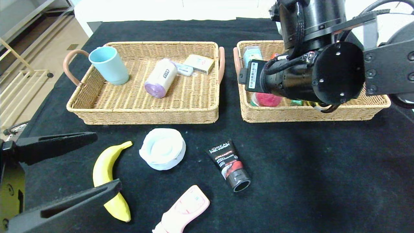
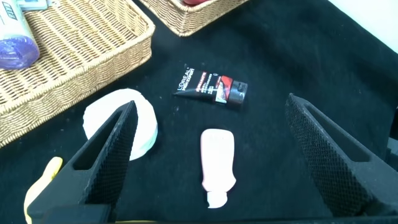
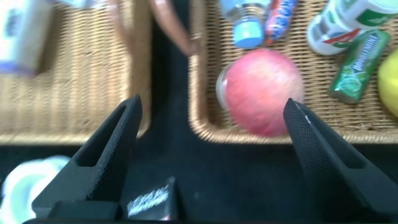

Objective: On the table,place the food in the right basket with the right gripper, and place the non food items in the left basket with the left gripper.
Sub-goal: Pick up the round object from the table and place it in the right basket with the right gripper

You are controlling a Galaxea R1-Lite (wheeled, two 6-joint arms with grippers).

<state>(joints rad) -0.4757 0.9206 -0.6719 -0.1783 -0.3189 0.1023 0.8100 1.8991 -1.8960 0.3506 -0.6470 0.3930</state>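
On the black table lie a yellow banana (image 1: 106,174), a white round container (image 1: 162,148), a black-and-red tube (image 1: 229,163) and a pale pink bottle (image 1: 184,210). My left gripper (image 2: 210,106) hovers open at the near left. The pink bottle (image 2: 217,158) lies on the cloth below the gap between its fingers, and the container (image 2: 146,124) is beside one finger. My right gripper (image 3: 211,104) is open and empty above the near rim of the right basket (image 3: 249,134). The pink-red fruit (image 3: 261,90) rests inside that basket, with the lemon (image 3: 388,87) beside it. In the head view the right wrist (image 1: 307,77) hides its fingers.
The left basket (image 1: 145,116) holds a blue cup (image 1: 109,64), a white bottle with a purple cap (image 1: 160,78) and a small box (image 1: 199,63). The right basket (image 1: 310,113) also holds small bottles and packets. A narrow strip of cloth separates the baskets.
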